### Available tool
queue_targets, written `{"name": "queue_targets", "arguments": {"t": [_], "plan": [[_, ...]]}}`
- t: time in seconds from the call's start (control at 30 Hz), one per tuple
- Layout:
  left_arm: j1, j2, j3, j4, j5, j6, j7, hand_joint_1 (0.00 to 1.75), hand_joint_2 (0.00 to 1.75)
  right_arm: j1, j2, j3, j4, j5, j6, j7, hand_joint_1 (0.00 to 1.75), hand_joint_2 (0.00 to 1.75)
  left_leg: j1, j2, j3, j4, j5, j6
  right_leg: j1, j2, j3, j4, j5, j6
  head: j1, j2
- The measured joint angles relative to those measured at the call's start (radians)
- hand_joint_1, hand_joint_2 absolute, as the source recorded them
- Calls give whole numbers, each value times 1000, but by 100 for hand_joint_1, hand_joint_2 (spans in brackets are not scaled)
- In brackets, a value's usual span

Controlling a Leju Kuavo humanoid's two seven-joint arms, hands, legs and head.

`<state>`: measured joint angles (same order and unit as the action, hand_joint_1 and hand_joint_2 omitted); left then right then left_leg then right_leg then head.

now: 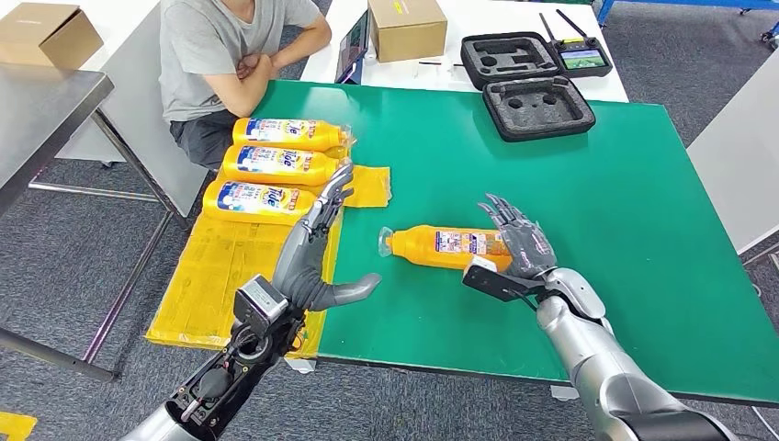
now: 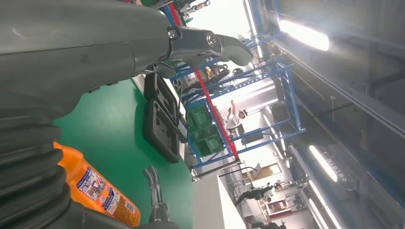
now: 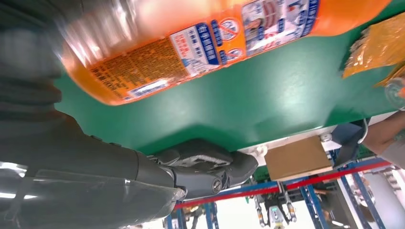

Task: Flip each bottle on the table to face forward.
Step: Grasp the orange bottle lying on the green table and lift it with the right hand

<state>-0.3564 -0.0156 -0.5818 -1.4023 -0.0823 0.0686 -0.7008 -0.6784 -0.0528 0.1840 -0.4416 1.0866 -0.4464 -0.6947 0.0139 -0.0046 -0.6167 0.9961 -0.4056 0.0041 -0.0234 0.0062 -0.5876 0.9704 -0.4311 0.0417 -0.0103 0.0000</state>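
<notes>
An orange bottle (image 1: 444,245) lies on its side in the middle of the green table (image 1: 634,230), cap toward the left, small-print label up. My right hand (image 1: 516,237) stands at its base end with fingers spread, touching or nearly touching it, not gripping. The right wrist view has the bottle (image 3: 215,43) close above the fingers. My left hand (image 1: 317,241) hovers open left of the cap, thumb out. Its wrist view catches the bottle (image 2: 102,191). Three more orange bottles (image 1: 266,165) lie in a row on a yellow sheet (image 1: 220,276), brand labels up.
A person (image 1: 230,55) sits at the table's far left corner. Two black foam cases (image 1: 537,106) and a remote controller (image 1: 583,57) lie at the back, with a cardboard box (image 1: 406,28) behind. A white table (image 1: 744,156) stands to the right.
</notes>
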Motion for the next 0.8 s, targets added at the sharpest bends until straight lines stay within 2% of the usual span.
{"name": "queue_targets", "arguments": {"t": [0.3, 0.6, 0.8], "plan": [[-10, 0, -1, 14, 1, -4, 0, 0, 175, -8, 25, 17, 39, -7, 23, 8, 0, 175, 0, 0, 0, 0, 0, 0, 0, 0, 0, 0, 0, 0, 0, 0], [-22, 0, -5, 18, 11, -18, 0, 0, 175, -40, 18, 58, 68, 41, 57, 94, 0, 175, 0, 0, 0, 0, 0, 0, 0, 0, 0, 0, 0, 0, 0, 0], [-27, 0, -10, 18, 13, -18, 0, 0, 175, -59, 13, 82, 82, 56, 61, 115, 0, 175, 0, 0, 0, 0, 0, 0, 0, 0, 0, 0, 0, 0, 0, 0]]}}
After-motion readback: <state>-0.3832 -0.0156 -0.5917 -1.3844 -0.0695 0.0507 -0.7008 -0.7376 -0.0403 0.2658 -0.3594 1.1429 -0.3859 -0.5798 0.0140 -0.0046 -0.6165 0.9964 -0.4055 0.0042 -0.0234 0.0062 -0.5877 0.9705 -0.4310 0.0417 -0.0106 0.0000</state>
